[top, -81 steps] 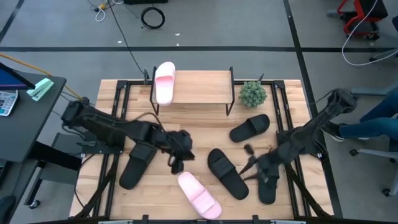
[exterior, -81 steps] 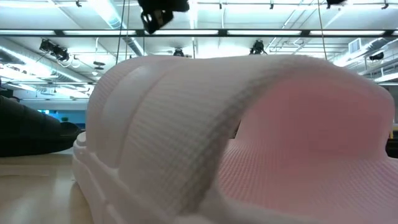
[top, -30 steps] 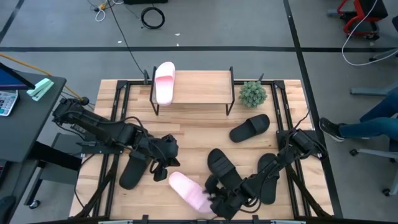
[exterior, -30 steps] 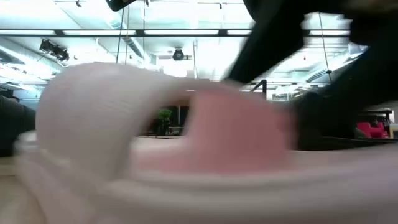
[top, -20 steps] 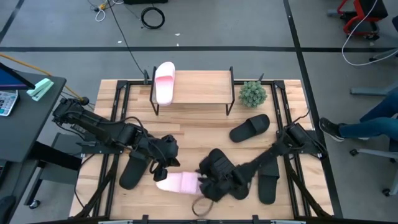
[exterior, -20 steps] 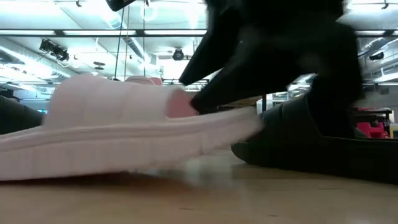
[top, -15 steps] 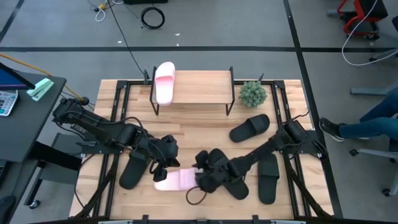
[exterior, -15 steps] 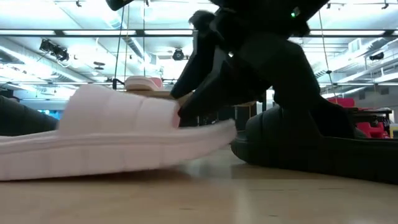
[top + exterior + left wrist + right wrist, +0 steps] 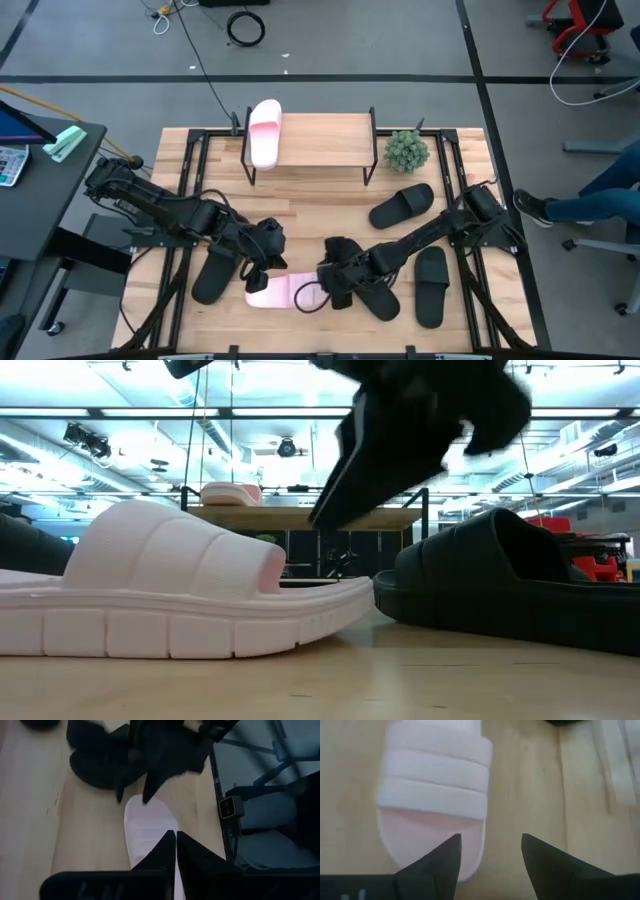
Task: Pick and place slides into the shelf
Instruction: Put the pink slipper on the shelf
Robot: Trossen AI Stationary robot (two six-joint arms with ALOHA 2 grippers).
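One pale pink slide (image 9: pixel 272 292) lies flat on its sole near the table's near edge, toe toward the right; it also shows in the low view (image 9: pixel 180 600) and the right wrist view (image 9: pixel 435 785). My right gripper (image 9: pixel 318 290) is open just past its toe, raised above it (image 9: pixel 400 450), and touches nothing. My left gripper (image 9: pixel 256 272) hangs shut above the slide's heel end (image 9: pixel 147 820), well clear of it. A second pink slide (image 9: pixel 264 130) lies on the left end of the shelf's (image 9: pixel 320 140) top board. Several black slides lie on the table.
Black slides (image 9: pixel 215 265) lie at right centre (image 9: pixel 402 205), near right (image 9: pixel 432 285), under my right arm (image 9: pixel 368 285) and under my left arm. A small green plant (image 9: pixel 406 150) stands right of the shelf. The rest of the shelf's board is bare. A person's leg shows off the table's right edge.
My right gripper swept the pink slide from a slant near the near edge toward the table's left, turning it to lie crosswise with its toe to the right. The gripper has then come off the slide's toe end and risen clear. The slide now rests flat.
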